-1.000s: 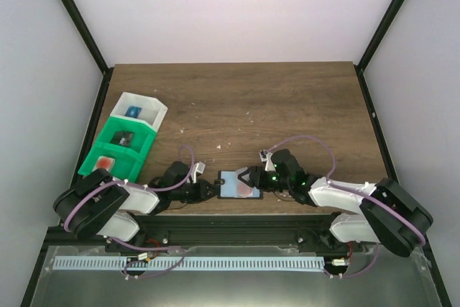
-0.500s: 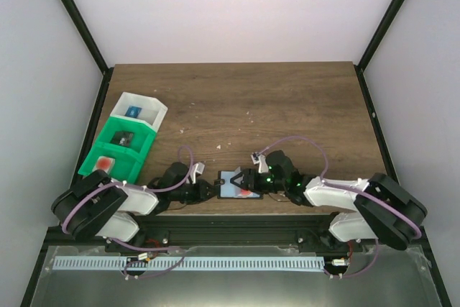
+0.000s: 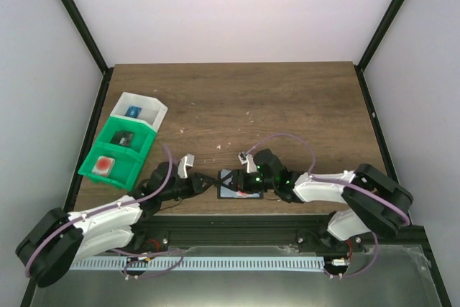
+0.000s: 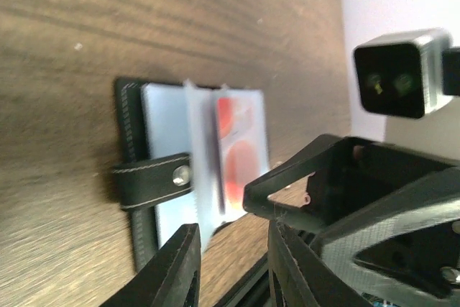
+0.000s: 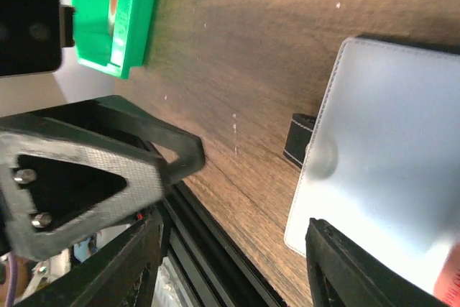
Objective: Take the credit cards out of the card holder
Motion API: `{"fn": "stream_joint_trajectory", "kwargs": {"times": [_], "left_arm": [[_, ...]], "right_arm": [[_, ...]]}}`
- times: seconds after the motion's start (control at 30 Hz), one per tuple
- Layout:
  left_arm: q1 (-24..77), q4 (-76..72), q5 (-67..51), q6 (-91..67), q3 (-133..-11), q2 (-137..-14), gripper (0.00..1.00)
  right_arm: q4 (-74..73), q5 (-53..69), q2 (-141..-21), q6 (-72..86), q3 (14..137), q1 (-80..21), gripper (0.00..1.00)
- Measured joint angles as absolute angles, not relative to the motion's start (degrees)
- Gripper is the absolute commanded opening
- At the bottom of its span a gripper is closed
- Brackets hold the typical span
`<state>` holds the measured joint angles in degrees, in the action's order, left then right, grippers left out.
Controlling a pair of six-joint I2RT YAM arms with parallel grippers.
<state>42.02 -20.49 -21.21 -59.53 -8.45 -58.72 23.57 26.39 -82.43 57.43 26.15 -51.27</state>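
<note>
The card holder (image 4: 131,116) lies open on the wooden table near its front edge, black rim and snap strap (image 4: 152,177) around grey-blue panels. A reddish credit card (image 4: 241,141) sits in its right pocket. My left gripper (image 4: 233,253) is open at the holder's near-left corner, with nothing held between its fingers. My right gripper (image 5: 237,257) is open above the holder's grey-blue panel (image 5: 392,141), one finger (image 5: 374,264) over that panel. From above, the holder (image 3: 228,180) lies partly under the right gripper (image 3: 244,180), whose tips almost meet the left gripper's.
A white bin (image 3: 140,111) and two green bins (image 3: 118,150) stand at the left edge, each with a small item inside. The black frame rail (image 3: 230,213) runs along the table's front edge just in front of the holder.
The right gripper has moved left, further over the holder. The left gripper's jaws have opened a little and the left arm has risen and stretched out.
</note>
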Motion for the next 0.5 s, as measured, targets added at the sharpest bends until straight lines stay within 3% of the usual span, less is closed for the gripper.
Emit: {"fn": "stream_joint_trajectory", "kwargs": {"times": [0.2,0.5], "left_arm": [[42.0,-16.4,-20.3,-59.4,-11.6,-53.3,0.28],[43.7,-18.4,-22.8,-60.1,-15.2,-61.9,0.29]], "right_arm": [[15.1,21.6,-73.8,53.1,26.2,-50.8,0.44],[4.3,15.1,-64.7,48.1,24.9,-46.5,0.29]]}}
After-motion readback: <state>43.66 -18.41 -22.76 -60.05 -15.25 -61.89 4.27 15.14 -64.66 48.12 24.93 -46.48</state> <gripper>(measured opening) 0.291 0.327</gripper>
